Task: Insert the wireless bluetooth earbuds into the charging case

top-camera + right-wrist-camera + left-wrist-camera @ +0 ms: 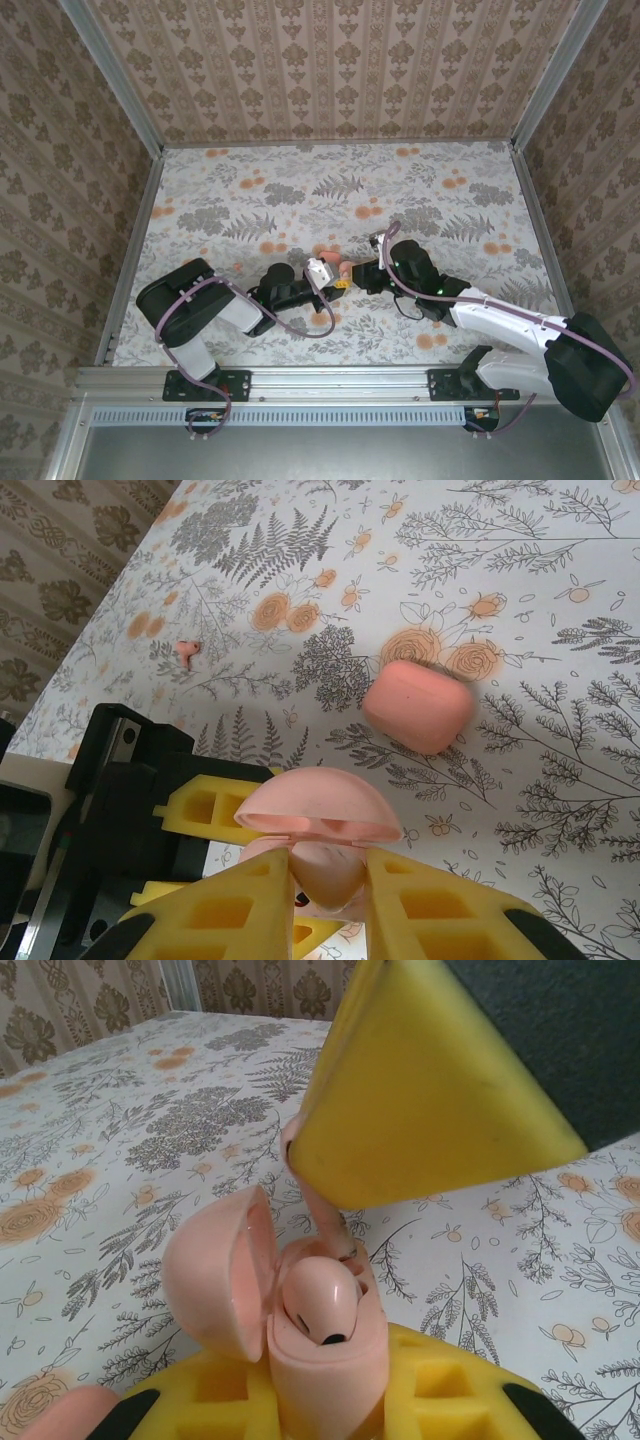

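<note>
Open charging case (322,1385) between yellow jaws, one earbud (318,1305) inside, lid (215,1270) to its left.

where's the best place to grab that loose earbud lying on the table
Probably from straight above, jaws closing across its wider end: the loose earbud lies flat on the table with clear space around it, so only its top and flanks are open. It is too small to judge finer detail.
</note>
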You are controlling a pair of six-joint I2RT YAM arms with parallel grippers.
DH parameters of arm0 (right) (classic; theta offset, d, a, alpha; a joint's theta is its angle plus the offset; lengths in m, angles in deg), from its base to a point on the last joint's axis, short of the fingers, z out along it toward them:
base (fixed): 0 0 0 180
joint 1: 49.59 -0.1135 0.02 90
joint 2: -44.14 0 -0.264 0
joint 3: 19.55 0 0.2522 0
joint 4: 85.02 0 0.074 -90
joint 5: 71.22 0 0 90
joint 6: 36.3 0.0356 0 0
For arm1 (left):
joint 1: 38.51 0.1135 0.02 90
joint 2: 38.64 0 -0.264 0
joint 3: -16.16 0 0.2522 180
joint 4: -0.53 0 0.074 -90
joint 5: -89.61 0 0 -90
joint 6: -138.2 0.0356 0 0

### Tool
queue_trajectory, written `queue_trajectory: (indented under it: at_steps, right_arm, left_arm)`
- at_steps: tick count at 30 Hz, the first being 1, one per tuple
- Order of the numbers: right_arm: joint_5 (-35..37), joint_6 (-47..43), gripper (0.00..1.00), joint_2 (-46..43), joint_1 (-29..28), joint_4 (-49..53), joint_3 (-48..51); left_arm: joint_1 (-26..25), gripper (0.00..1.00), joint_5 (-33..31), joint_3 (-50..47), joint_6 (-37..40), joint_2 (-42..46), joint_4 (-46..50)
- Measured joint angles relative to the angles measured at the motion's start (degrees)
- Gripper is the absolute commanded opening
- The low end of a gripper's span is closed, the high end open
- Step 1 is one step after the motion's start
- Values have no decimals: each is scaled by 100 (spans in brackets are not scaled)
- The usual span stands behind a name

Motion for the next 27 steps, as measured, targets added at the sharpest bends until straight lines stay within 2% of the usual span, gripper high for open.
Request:
queue_trajectory:
  at_steps: [20,27]
  right_arm:
    - [-92,-2,24,-98,-76,-431,243]
    - [-149,-22,36,-199,-94,-433,269]
  left_arm:
    - [7,12,28,15,-133,122,-9]
    - [9,12,31,17,-136,142,-35]
